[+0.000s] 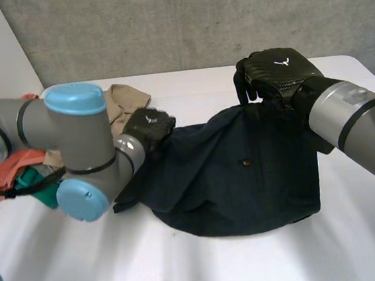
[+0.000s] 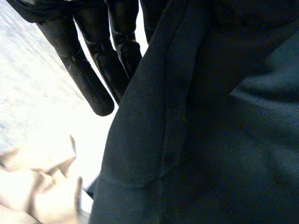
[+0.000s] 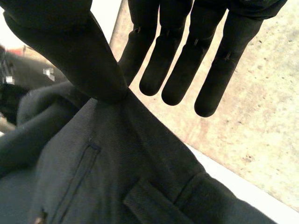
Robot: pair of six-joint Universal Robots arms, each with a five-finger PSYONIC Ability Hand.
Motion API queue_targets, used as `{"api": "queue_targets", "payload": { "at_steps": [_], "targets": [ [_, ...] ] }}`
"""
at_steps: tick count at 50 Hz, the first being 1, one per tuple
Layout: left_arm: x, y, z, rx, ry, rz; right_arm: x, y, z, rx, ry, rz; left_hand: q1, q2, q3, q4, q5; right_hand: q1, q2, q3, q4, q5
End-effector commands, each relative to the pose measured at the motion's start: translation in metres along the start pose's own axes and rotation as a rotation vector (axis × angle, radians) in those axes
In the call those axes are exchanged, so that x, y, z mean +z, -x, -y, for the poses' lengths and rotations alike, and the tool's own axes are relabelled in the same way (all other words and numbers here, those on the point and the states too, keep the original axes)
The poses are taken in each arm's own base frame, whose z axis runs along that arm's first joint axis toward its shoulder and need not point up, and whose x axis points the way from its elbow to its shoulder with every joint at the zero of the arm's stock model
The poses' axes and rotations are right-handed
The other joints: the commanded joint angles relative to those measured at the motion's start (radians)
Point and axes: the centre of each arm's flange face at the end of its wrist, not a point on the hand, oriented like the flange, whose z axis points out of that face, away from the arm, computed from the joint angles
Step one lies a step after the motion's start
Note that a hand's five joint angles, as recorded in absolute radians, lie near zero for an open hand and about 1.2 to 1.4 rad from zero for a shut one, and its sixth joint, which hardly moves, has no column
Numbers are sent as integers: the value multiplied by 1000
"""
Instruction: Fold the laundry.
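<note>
A dark navy garment (image 1: 244,175) with a pocket slit and belt loop (image 3: 145,196) lies spread in the middle of the white table (image 1: 206,265). My left hand (image 1: 149,127) is at its far left corner. There the cloth (image 2: 201,121) hangs from beside the palm, next to straight fingers (image 2: 93,74), and hides the thumb. My right hand (image 1: 275,72) is raised over the far edge. The waistband (image 3: 117,121) peaks up to the thumb (image 3: 93,60), pinched against the first finger, while the other fingers (image 3: 187,70) stay straight and off the cloth.
A beige garment (image 1: 127,96) lies behind my left hand, also seen past its fingertips (image 2: 32,186). Orange (image 1: 10,165) and green (image 1: 34,179) cloths are piled at the table's left edge, behind my left arm (image 1: 75,144). A grey wall (image 1: 183,21) backs the table.
</note>
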Motion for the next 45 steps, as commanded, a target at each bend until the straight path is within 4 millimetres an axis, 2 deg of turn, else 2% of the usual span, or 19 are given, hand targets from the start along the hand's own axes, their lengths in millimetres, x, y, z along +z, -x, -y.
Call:
{"api": "queue_targets", "payload": {
  "at_steps": [1, 2, 3, 6, 7, 8, 11, 16, 18, 22, 23, 25, 26, 29, 31, 34, 37, 38, 45],
  "targets": [
    [12, 46, 80, 4, -272, 202, 54, -29, -13, -94, -26, -97, 219, 210, 217, 207, 245, 253, 219, 214, 202, 226],
    [11, 52, 95, 1, -328, 225, 61, -32, -6, -112, -69, -121, 219, 210, 217, 207, 245, 253, 219, 214, 202, 226],
    [6, 62, 124, -11, -438, 259, 74, -41, 15, -139, -170, -170, 219, 210, 217, 207, 245, 253, 219, 214, 202, 226],
    [-10, 78, 171, -53, -626, 301, 87, -52, 52, -162, -354, -258, 219, 210, 217, 207, 245, 253, 219, 214, 202, 226],
    [-24, 87, 198, -93, -745, 321, 90, -61, 80, -168, -482, -315, 219, 210, 217, 207, 245, 253, 219, 214, 202, 226],
    [-33, 91, 211, -111, -798, 332, 89, -64, 93, -169, -545, -339, 219, 210, 217, 207, 245, 253, 219, 214, 202, 226],
    [-58, 102, 243, -186, -940, 352, 83, -69, 133, -159, -729, -393, 219, 210, 217, 207, 245, 253, 219, 214, 202, 226],
    [-76, 106, 255, -229, -981, 334, 76, -57, 145, -165, -747, -347, 219, 210, 217, 207, 245, 253, 219, 214, 202, 226],
    [-74, 105, 251, -229, -951, 319, 76, -52, 139, -166, -708, -325, 219, 210, 217, 207, 245, 253, 219, 214, 202, 226],
    [-57, 93, 216, -244, -775, 261, 74, -45, 113, -154, -577, -274, 219, 210, 217, 207, 245, 253, 219, 214, 202, 226],
    [-53, 88, 200, -245, -696, 246, 73, -41, 97, -145, -505, -252, 219, 210, 217, 207, 245, 253, 219, 214, 202, 226],
    [-48, 81, 179, -248, -609, 224, 71, -37, 79, -139, -435, -228, 219, 210, 217, 207, 245, 253, 219, 214, 202, 226],
    [-46, 75, 164, -246, -556, 205, 70, -33, 60, -130, -367, -204, 219, 210, 217, 207, 245, 253, 219, 214, 202, 226],
    [-45, 62, 142, -218, -487, 151, 69, -31, 33, -114, -286, -177, 219, 210, 217, 207, 245, 253, 219, 214, 202, 226],
    [-47, 45, 120, -172, -421, 77, 70, -31, 13, -102, -236, -149, 219, 210, 217, 207, 245, -87, -121, -126, -138, -114],
    [-59, 25, 97, -111, -350, -14, 80, -36, -7, -118, -199, -93, 219, 210, 217, 207, 245, -539, -573, -577, -589, -566],
    [-73, 12, 82, -65, -305, -68, 90, -38, -18, -158, -180, -35, 219, 210, 217, 207, 245, -661, -694, -699, -711, -687],
    [-83, 4, 74, -33, -281, -99, 96, -39, -24, -190, -169, 0, 219, 210, 217, 207, 245, -734, -767, -772, -784, -760],
    [-131, -22, 58, 74, -240, -188, 120, -30, -44, -308, -101, 147, 219, 210, 217, 207, 245, -933, -967, -972, -984, -960]
  ]
}}
